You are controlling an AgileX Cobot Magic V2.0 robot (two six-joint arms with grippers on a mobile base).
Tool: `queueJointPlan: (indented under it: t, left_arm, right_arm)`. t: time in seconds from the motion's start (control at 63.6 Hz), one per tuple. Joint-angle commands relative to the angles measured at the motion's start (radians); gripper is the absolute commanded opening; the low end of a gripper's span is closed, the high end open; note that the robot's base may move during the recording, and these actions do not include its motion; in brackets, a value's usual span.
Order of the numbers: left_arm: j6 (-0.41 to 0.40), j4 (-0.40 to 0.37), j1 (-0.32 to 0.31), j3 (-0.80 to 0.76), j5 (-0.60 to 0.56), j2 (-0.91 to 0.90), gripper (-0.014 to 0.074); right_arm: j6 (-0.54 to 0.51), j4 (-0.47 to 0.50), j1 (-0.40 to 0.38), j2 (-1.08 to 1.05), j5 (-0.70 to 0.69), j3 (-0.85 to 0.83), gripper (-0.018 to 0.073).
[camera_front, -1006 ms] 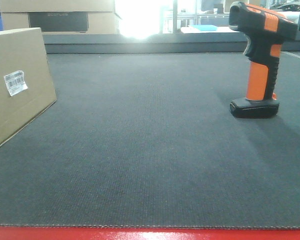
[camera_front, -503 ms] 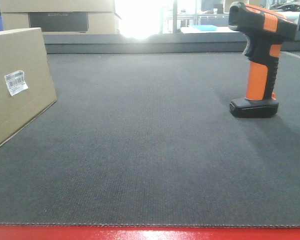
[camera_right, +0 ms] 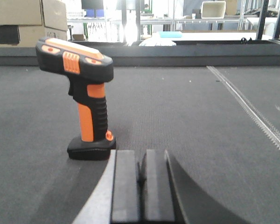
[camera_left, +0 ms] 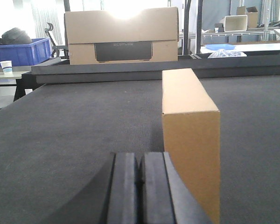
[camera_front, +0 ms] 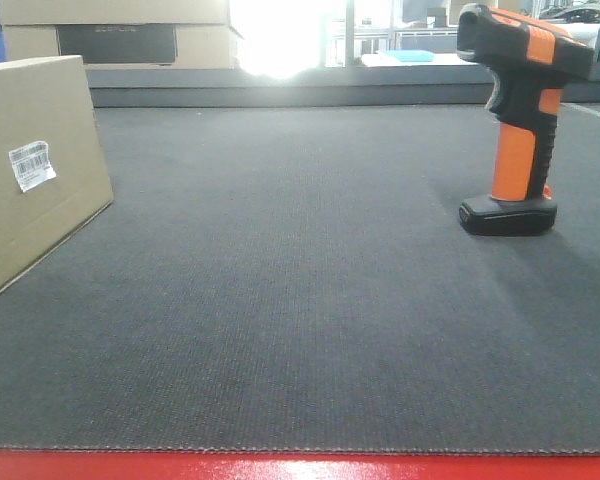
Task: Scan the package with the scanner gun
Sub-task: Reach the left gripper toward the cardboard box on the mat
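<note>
Left end effector (camera_left: 140, 182) pressed closed, held level; right end effector (camera_right: 141, 182) likewise (jaws fully together).

We see the package (camera_front: 35, 200), a plain brown cardboard box, resting at the left of the dark tabletop (camera_front: 300, 300), with a small white barcode label (camera_front: 30, 165) on its side. Well apart, at the right, the scanner gun (camera_front: 518, 130) stands upright on its flat black foot, its handle orange and its black-and-orange head pointing left.

You've got wide open mat (camera_front: 300, 300) between package (camera_front: 35, 200) and scanner gun (camera_front: 518, 150). Package stands just right of your left gripper (camera_left: 141, 176); scanner gun stands ahead-left of the right gripper (camera_right: 141, 173).
</note>
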Motion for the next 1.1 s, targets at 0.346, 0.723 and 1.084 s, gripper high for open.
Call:
queueJointPlan:
  t: [0.346,0.723,1.084]
  left_arm:
    - [-0.008,-0.01,-0.005,-0.004,-0.123,-0.004,-0.0111]
    - [-0.008,-0.011,-0.005,-0.28,-0.044,0.021,-0.0109]
    - [-0.008,-0.011,-0.005,-0.643,0.264,0.368,0.0365]
  right_arm:
    - [-0.001,-0.009,-0.004,-0.004,-0.112,0.0,-0.0154]
    - [-0.001,-0.009,-0.004,0.017,0.023,-0.33,-0.0154]
    - [-0.001,-0.009,-0.004,0.305,0.152,-0.513,0.0212]
